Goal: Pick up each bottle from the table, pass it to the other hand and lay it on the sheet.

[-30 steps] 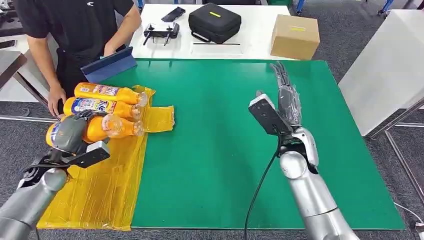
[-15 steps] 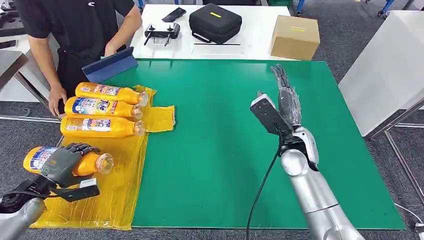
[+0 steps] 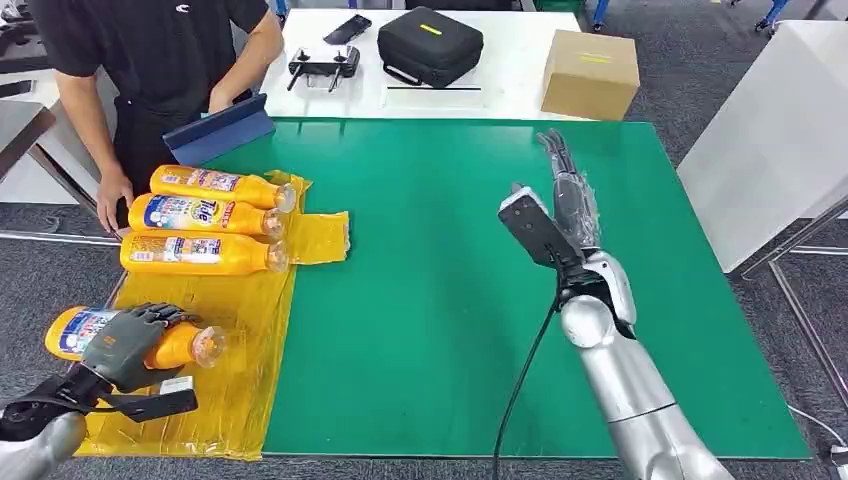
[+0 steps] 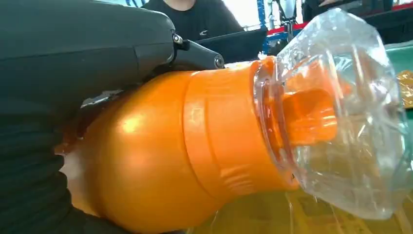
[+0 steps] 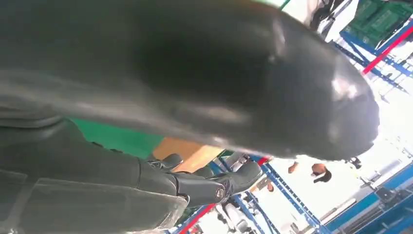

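The left hand (image 3: 125, 340) is wrapping its fingers over an orange bottle (image 3: 180, 346) lying on its side, clear cap pointing away toward the green table (image 3: 450, 300); it seems to be just above the yellow sheet (image 3: 230, 380). The right hand (image 3: 568, 195) is hovering over the table, fingers straight, holding nothing.

Your left robot hand (image 3: 125, 338) sits low at your left side, fingers wrapped around an orange bottle (image 3: 180, 345). Your right robot hand (image 3: 570, 195) reaches forward, raised, fingers extended and apart, holding nothing.
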